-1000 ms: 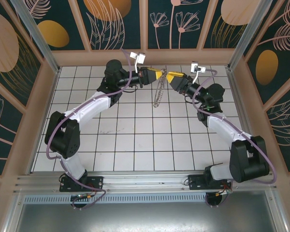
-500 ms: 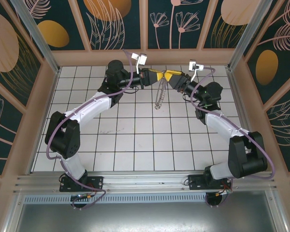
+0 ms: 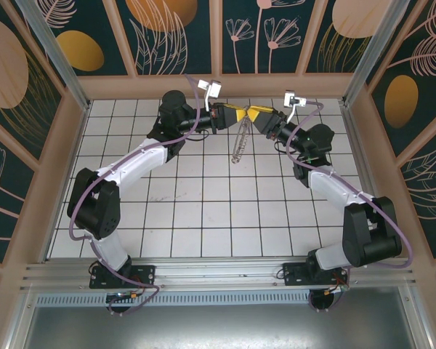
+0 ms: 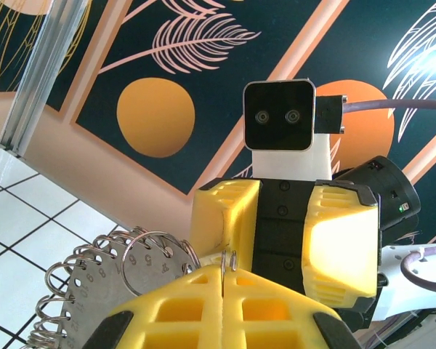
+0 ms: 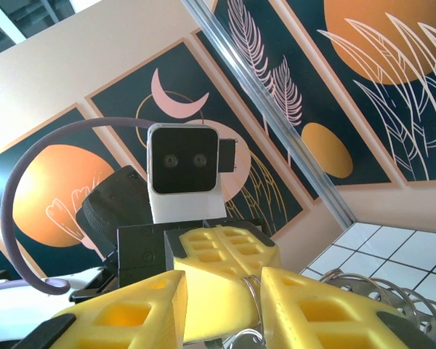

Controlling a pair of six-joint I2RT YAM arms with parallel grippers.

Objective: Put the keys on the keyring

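High over the back of the table, my left gripper (image 3: 240, 115) and right gripper (image 3: 251, 115) meet tip to tip. The keyring (image 3: 238, 142) hangs edge-on beneath them. In the left wrist view the left gripper (image 4: 225, 275) is shut on a thin double wire loop of the keyring (image 4: 109, 280). A numbered metal disc and several small rings hang to its left. The right gripper (image 5: 221, 299) is open. Its yellow fingers (image 5: 327, 309) straddle the left gripper's closed tips and the wire loop (image 5: 252, 302). I cannot pick out the keys among the dangling pieces.
White tiled floor (image 3: 203, 211) lies well below both grippers. Patterned panel walls (image 3: 269, 36) and aluminium corner posts (image 3: 58, 51) stand close behind and at the sides. Both arms arch up from their bases at the near edge (image 3: 218, 275).
My right gripper has moved slightly left at the left gripper's tips, and its jaws have narrowed. The hanging keyring has swung slightly. The left gripper has stayed shut and still.
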